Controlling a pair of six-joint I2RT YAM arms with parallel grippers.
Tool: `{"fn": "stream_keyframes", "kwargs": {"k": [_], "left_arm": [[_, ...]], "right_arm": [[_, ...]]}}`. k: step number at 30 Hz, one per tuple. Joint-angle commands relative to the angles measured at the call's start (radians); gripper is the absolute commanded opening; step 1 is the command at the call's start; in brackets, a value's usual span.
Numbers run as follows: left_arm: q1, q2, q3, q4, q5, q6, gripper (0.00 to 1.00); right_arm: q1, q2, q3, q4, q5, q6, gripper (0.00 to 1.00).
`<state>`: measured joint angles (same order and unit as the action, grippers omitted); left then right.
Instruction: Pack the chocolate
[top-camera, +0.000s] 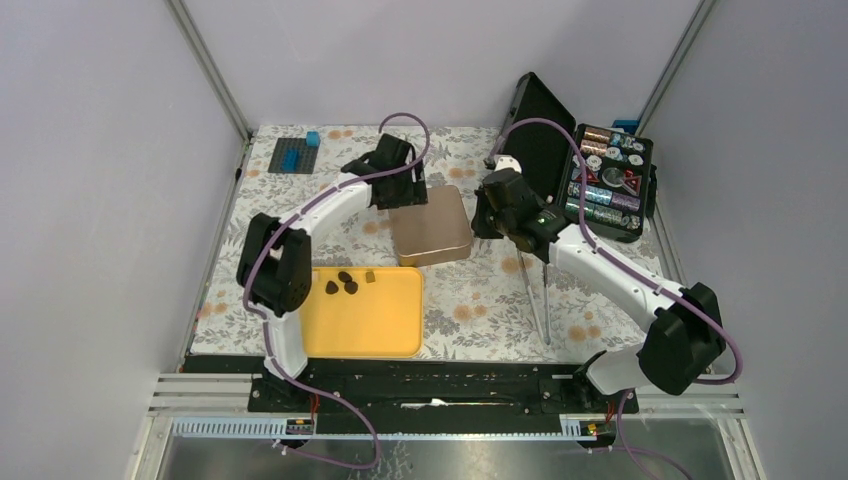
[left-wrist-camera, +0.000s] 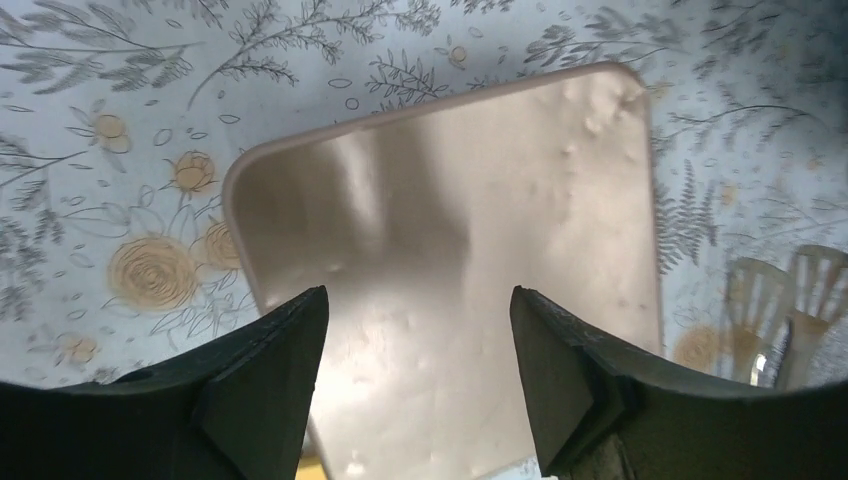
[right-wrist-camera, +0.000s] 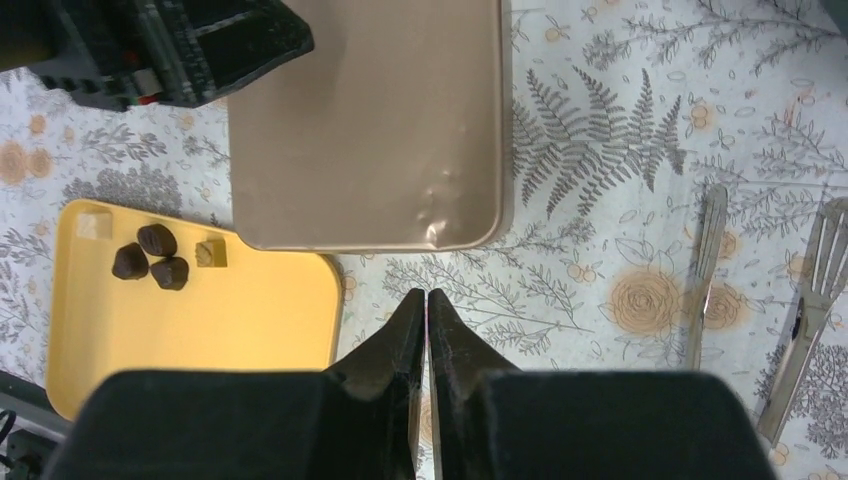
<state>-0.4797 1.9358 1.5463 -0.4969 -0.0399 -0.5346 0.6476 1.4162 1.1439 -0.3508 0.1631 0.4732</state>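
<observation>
Judged barely begun. Found the chocolate (right-wrist-camera: 150, 258) loose in the back left corner of a yellow tray (right-wrist-camera: 230, 330): three dark pieces bunched close together, with tan squares (right-wrist-camera: 210, 252) just beside them. None of it seen packed. Noted a rose-gold tin (top-camera: 432, 225) just beyond the tray's back right corner, showing a flat unbroken top, so apparently shut; contents hidden. Left to do, on this reading: open the tin, then move every piece across.

Left gripper (left-wrist-camera: 418, 296) poised over the tin, fingers spread wide, holding nothing. Right gripper (right-wrist-camera: 427, 296) just off the tin's right edge, fingers pressed together, empty.

Desk (top-camera: 480, 300) covered with a pale floral cloth. On its right side, a slotted spatula (right-wrist-camera: 815, 290) and a second metal utensil (right-wrist-camera: 705, 260), well apart from the tray. At back right, an open black case (top-camera: 608, 180) of small coloured items. At back left, a blue block (top-camera: 312, 138) on a dark gridded plate (top-camera: 290, 158). Enclosed by plain lilac-grey walls on a metal frame.
</observation>
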Motion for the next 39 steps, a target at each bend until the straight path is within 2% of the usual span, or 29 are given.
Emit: {"fn": "stream_keyframes", "kwargs": {"k": [1,4,6,10,12,16,21,23,25,28,31,35,36,39], "left_arm": [[0.005,-0.178,0.084,-0.024,-0.021,0.022,0.72],[0.005,-0.210,0.060,-0.025,-0.024,0.005,0.72],[0.006,-0.261,-0.012,-0.003,-0.045,-0.074,0.74],[0.006,-0.503,-0.322,0.156,-0.043,-0.191,0.77],[0.006,-0.625,-0.445,0.182,-0.047,-0.226,0.78],[0.006,-0.804,-0.582,0.087,-0.025,-0.257,0.78],[0.006,-1.001,-0.685,-0.039,-0.080,-0.293,0.82],[0.006,-1.051,-0.693,-0.084,-0.123,-0.302,0.84],[0.006,-1.072,-0.686,-0.113,-0.142,-0.294,0.86],[0.006,-1.059,-0.655,-0.136,-0.138,-0.264,0.89],[0.006,-1.029,-0.602,-0.160,-0.133,-0.225,0.92],[0.006,-1.012,-0.530,-0.217,-0.171,-0.178,0.98],[0.006,-1.011,-0.514,-0.234,-0.180,-0.160,0.98],[0.006,-1.022,-0.482,-0.277,-0.215,-0.133,0.99]], "right_arm": [[-0.002,0.027,0.099,0.017,-0.013,-0.032,0.11],[-0.004,0.102,0.184,0.018,0.007,-0.069,0.14],[-0.014,0.178,0.268,0.012,0.001,-0.094,0.16],[-0.026,0.355,0.494,-0.064,-0.025,-0.127,0.17],[-0.030,0.454,0.581,-0.089,-0.028,-0.140,0.17],[-0.037,0.620,0.699,-0.128,-0.020,-0.150,0.17],[-0.043,0.747,0.702,-0.136,-0.019,-0.126,0.16],[-0.044,0.781,0.712,-0.147,-0.044,-0.117,0.18],[-0.044,0.810,0.802,-0.229,-0.057,-0.118,0.29],[-0.043,0.802,0.978,-0.368,-0.039,-0.142,0.53],[-0.043,0.706,1.063,-0.438,0.025,-0.157,0.65],[-0.044,0.462,0.918,-0.395,0.093,-0.169,0.85],[-0.043,0.395,0.853,-0.380,0.120,-0.166,0.97],[-0.043,0.196,0.606,-0.305,0.189,-0.153,1.00]]}}
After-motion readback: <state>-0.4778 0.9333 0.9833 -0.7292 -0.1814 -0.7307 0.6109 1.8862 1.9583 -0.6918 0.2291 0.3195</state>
